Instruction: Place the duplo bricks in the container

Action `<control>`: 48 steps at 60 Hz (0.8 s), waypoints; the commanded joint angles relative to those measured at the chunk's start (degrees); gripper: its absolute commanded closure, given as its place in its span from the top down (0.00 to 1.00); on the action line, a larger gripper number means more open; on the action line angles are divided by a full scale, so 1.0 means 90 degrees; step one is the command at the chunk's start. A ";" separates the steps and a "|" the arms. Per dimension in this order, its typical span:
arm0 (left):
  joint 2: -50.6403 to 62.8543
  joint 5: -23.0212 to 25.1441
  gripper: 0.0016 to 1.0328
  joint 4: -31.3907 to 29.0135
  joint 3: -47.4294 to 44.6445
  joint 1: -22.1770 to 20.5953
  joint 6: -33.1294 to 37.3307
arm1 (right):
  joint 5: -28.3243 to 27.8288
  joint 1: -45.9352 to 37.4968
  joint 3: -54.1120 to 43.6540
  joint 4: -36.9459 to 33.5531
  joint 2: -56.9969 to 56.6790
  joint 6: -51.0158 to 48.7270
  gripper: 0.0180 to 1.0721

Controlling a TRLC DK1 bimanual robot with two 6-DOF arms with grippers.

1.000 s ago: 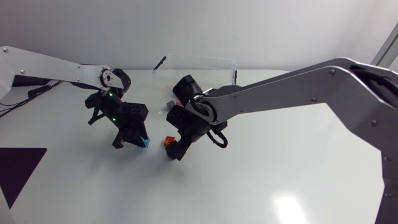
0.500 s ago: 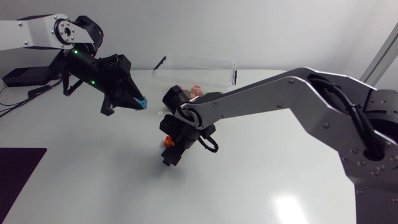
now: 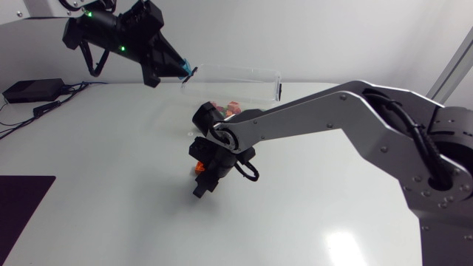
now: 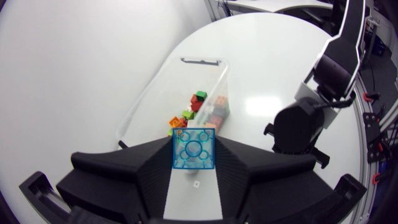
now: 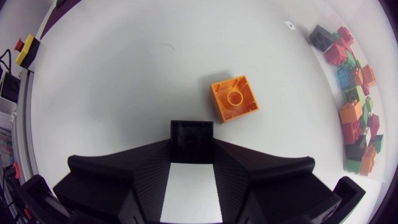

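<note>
- Table (image 3: 111, 192): white and glossy. A dropped brick would likely bounce or skid.
- Clear container (image 3: 247, 72): at the far side, with mixed bricks (image 4: 205, 111) heaped at one end.
- Your left gripper (image 3: 179, 70): raised high near the container's end wall, pinching a translucent blue brick (image 4: 194, 148) from two sides. Risk: if you let go at that height or short of the rim, it lands outside.
- Your right gripper (image 5: 191, 148): low over the table, clamped on a black brick (image 5: 191, 133).
- Orange brick (image 5: 234, 98): on the table just ahead of the right gripper, not touching it. Risk: swinging toward the container could knock it away or cross the left arm.
</note>
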 commanded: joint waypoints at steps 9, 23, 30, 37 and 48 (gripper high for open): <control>0.0857 0.0068 0.19 0.0503 0.1172 -0.0146 -0.1165 | -0.0032 -0.0349 -0.0457 -0.0119 -0.0886 0.0029 0.34; 0.1834 0.0068 0.20 0.1001 0.2129 -0.0351 -0.1937 | -0.0080 -0.0866 -0.0642 -0.0246 -0.1921 0.0009 0.34; 0.2449 0.0059 0.22 0.1421 0.2764 -0.0312 -0.2572 | -0.0168 -0.1169 -0.0662 -0.0324 -0.2448 -0.0001 0.35; 0.2957 -0.0176 0.44 0.1431 0.3359 -0.0351 -0.2826 | -0.0237 -0.1423 -0.0613 -0.0422 -0.2761 -0.0001 0.35; 0.3728 -0.0801 0.97 0.1460 0.4463 -0.0351 -0.3499 | -0.0285 -0.1794 -0.0398 -0.0451 -0.3122 0.0019 0.35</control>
